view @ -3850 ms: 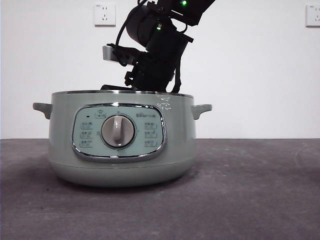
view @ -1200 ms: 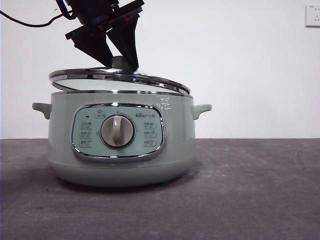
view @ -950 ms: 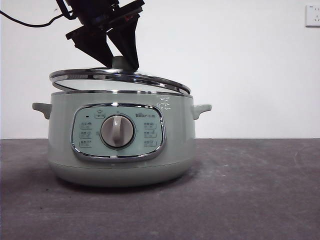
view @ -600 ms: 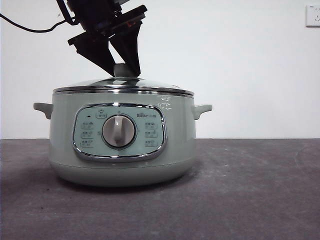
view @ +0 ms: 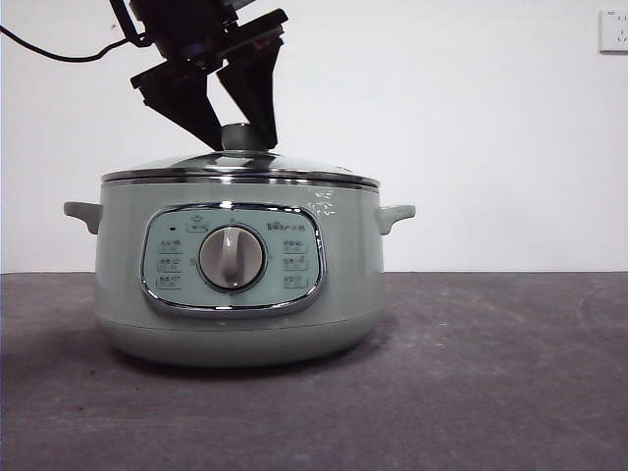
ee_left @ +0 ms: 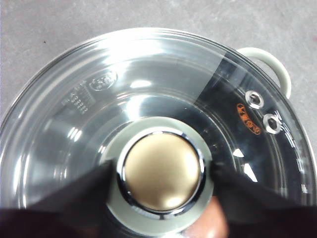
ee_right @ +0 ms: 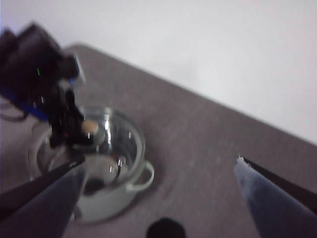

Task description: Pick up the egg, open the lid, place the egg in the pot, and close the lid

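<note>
The pale green pot [view: 235, 285] stands on the grey table with the glass lid [view: 240, 169] lying flat on its rim. My left gripper [view: 243, 145] comes down from above, and its jaws touch the lid's knob [ee_left: 161, 171] on both sides. Through the glass beside the knob shows a brown-orange patch, the egg [ee_left: 214, 224], inside the pot. My right gripper [ee_right: 162, 158] hangs high and well off to one side of the pot [ee_right: 116, 198], open and holding nothing.
A white wall rises behind the table, with a socket [view: 613, 29] at the top right. A black cable [view: 59, 51] trails from the left arm. The pot's side handles [view: 394, 214] stick out at both ends. Bare grey table [view: 491, 373] lies around the pot.
The lid went from tilted above the rim to lying flat on the pot, the left gripper coming down with it. The arm that reached into the open pot earliest has left the front view.
</note>
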{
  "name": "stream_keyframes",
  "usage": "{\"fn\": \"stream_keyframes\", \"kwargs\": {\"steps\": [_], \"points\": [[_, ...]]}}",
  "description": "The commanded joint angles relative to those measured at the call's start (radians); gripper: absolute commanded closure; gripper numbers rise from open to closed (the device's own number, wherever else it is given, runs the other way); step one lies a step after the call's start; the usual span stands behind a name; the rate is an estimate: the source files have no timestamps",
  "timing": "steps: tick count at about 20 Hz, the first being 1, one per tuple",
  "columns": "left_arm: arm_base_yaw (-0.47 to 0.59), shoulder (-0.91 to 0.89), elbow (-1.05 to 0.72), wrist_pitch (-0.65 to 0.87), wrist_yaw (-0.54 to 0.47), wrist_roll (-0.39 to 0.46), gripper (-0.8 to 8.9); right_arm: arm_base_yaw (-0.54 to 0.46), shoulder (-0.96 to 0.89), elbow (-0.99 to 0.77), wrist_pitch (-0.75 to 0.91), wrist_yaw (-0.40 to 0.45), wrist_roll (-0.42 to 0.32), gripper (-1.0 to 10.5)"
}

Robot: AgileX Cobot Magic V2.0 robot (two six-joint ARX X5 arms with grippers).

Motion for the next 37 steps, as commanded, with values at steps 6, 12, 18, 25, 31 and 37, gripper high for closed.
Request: {"fn": "stream_keyframes", "kwargs": {"steps": [6, 12, 18, 25, 31, 37], "points": [[-0.002, -0.102, 0.033, -0.087, 0.007, -0.002, 3.38, 0.001, 0.051, -0.005, -0.169, -0.231, 0.053, 4.4], [-0.002, -0.233, 0.177, -0.395, 0.169, 0.000, 3.47, 0.001, 0.105, -0.005, -0.270, -0.359, 0.053, 4.5], [-0.005, -0.364, 0.210, -0.557, 0.269, 0.020, 8.21, 0.001, 0.136, -0.005, -0.340, -0.446, 0.050, 8.9], [-0.004, -0.406, 0.210, -0.599, 0.265, 0.026, 8.18, 0.000, 0.140, -0.005, -0.330, -0.443, 0.048, 9.5], [-0.004, -0.406, 0.210, -0.602, 0.262, 0.026, 8.17, 0.001, 0.131, -0.005, -0.337, -0.443, 0.071, 9.5], [-0.004, -0.406, 0.210, -0.597, 0.262, 0.026, 8.17, 0.000, 0.128, -0.005, -0.339, -0.443, 0.071, 9.5]]}}
